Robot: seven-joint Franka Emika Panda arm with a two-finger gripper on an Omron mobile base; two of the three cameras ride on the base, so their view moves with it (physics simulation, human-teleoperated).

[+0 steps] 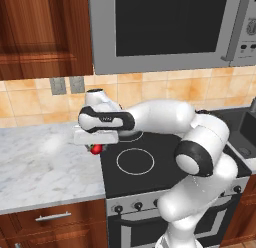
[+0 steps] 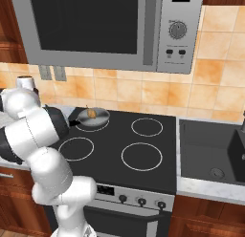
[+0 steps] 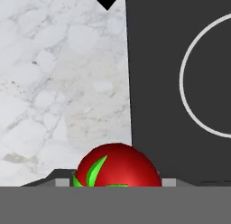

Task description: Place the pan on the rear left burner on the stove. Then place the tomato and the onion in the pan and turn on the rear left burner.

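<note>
The pan [image 2: 94,117] sits on the rear left burner [image 2: 92,123] of the stove [image 2: 158,155], its black handle pointing toward the counter [image 1: 45,164] side. The onion [image 2: 92,114] lies inside the pan. The arm reaches low over the seam where the counter meets the left edge of the stove, with the tool [image 1: 96,148] directed downward. The tomato [image 1: 95,149] shows in the left base view as a red patch directly beneath the white hand, at the boundary between marble and black glass. In the hand view the tomato [image 3: 117,166] sits at the bottom centre, between the places where the fingers rise, green stem cap facing the camera, with marble to one side and black glass carrying a white circle outline to the other. The finger tips themselves are visible on either side of the tomato, and the jaws are clamped on it.
</note>
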